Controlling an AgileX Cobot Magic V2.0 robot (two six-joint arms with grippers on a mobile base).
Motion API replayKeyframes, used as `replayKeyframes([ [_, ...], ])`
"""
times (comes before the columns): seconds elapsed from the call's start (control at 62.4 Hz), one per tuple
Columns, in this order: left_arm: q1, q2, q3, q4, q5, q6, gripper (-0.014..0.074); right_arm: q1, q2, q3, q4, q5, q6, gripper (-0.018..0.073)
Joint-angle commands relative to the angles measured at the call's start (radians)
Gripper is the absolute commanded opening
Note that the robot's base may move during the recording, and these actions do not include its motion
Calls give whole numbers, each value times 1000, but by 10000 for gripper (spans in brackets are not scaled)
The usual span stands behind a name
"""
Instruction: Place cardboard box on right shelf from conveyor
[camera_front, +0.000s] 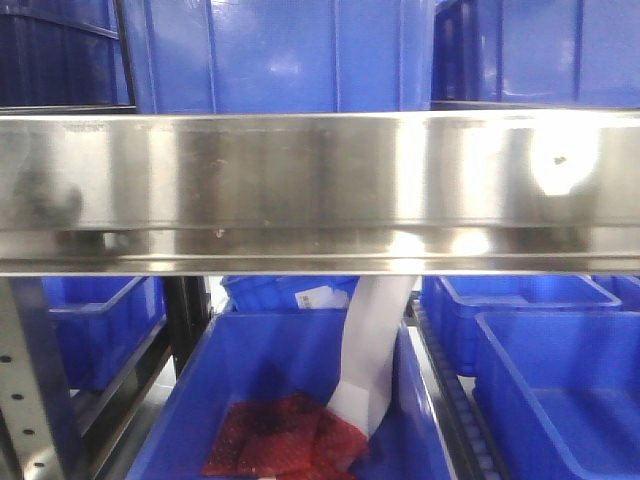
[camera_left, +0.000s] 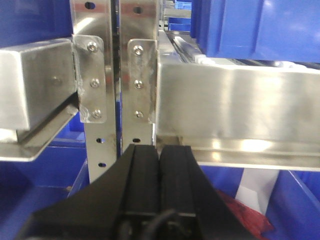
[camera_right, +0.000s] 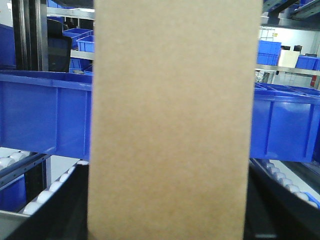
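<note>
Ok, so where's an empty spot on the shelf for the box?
Probably the gap between the left bin and right bin, right where the box is held; bare white rollers show at both its sides. Its depth is hidden. Below the steel lip, the lower bins sit a little apart.

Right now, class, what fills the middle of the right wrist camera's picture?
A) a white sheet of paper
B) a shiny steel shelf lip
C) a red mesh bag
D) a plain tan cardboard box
D: the cardboard box stands upright across the centre of the right wrist view, top to bottom, with blue bins showing only at either side of it.
</note>
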Motion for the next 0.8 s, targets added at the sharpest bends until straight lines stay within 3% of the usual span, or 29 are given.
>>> replayKeyframes([
  [0.0,-2,-5,6,-6,-85,0,-116,-6,15,-26,-3,-99,-5,57],
  [0.785,-2,-5,6,-6,-85,0,-116,-6,15,-26,-3,-99,-5,57],
])
